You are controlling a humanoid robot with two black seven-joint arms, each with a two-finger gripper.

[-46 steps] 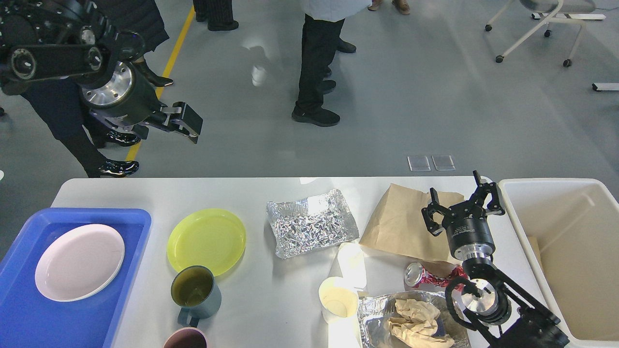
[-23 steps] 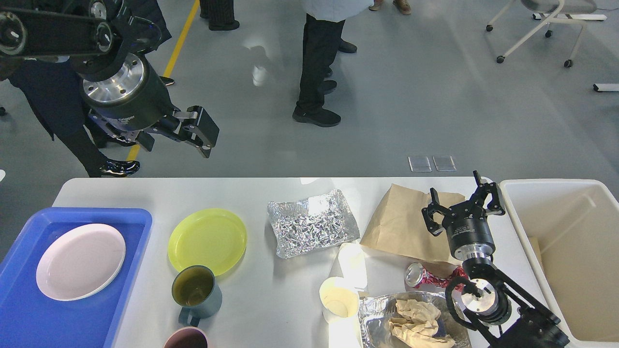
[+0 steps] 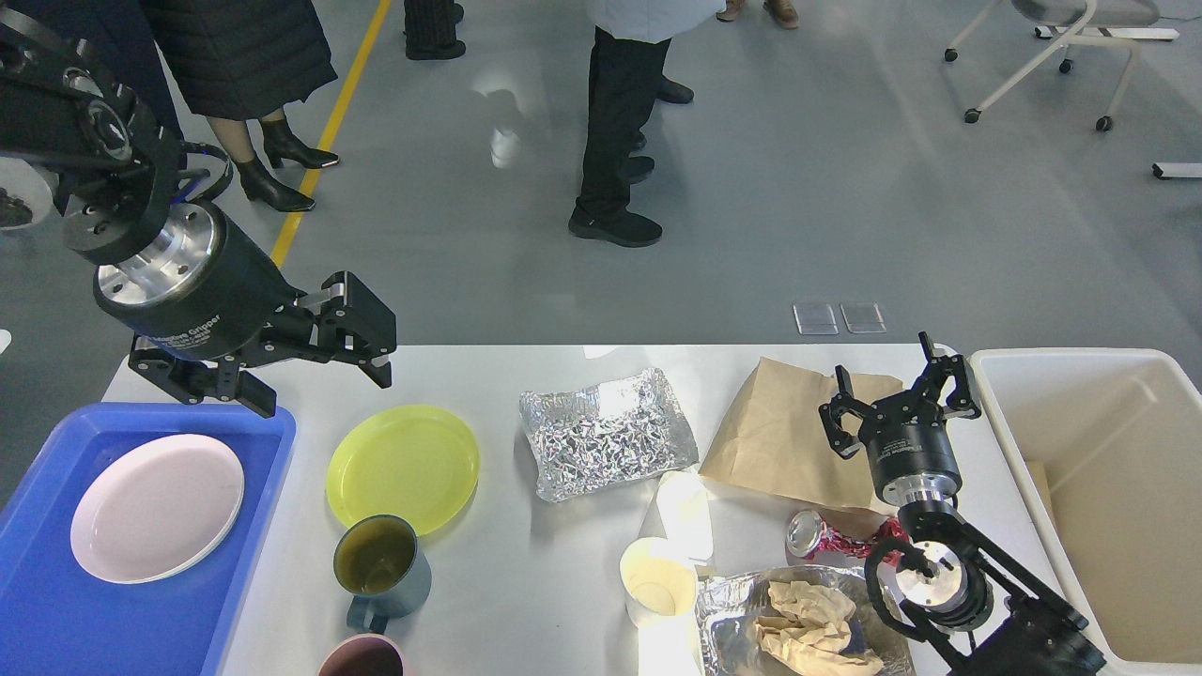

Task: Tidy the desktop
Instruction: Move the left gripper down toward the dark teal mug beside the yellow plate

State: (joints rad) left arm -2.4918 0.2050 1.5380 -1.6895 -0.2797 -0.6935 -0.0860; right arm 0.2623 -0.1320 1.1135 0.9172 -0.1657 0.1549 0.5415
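Since the earlier frames, left gripper (image 3: pixel 315 380) has moved level from above the floor to above the far-left corner of the desktop (image 3: pixel 526 573), and its wrist has rolled so that one finger now sits near the blue tray (image 3: pixel 56 610) and the other farther right; right gripper (image 3: pixel 897 394) is unchanged. Fingers of the left gripper are spread wide and hold nothing. Directly below its lower finger lies the tray's far edge, with a white plate (image 3: pixel 157 507) resting inside the tray, nearer the viewer than the gripper. Below and just right of the left gripper lies a yellow plate (image 3: pixel 403 468), flat on the desktop; beyond that plate, nearer still, stands a dark mug (image 3: pixel 380 563), and a second, pinkish cup (image 3: pixel 362 657) shows at the bottom edge. Well to the right of the left gripper rests a crumpled foil sheet (image 3: pixel 606 432). Right gripper points away from the viewer, fingers parted and empty, poised over the right part of a brown paper bag (image 3: pixel 779 437). Just beside it on its right stands a cream bin (image 3: pixel 1099 460). Behind its wrist, toward the viewer, lie a crushed red can (image 3: pixel 826 537), a foil tray holding crumpled paper (image 3: pixel 808 629) and a cream cup (image 3: pixel 657 582). Desktop spans the lower half of the view, beneath both grippers
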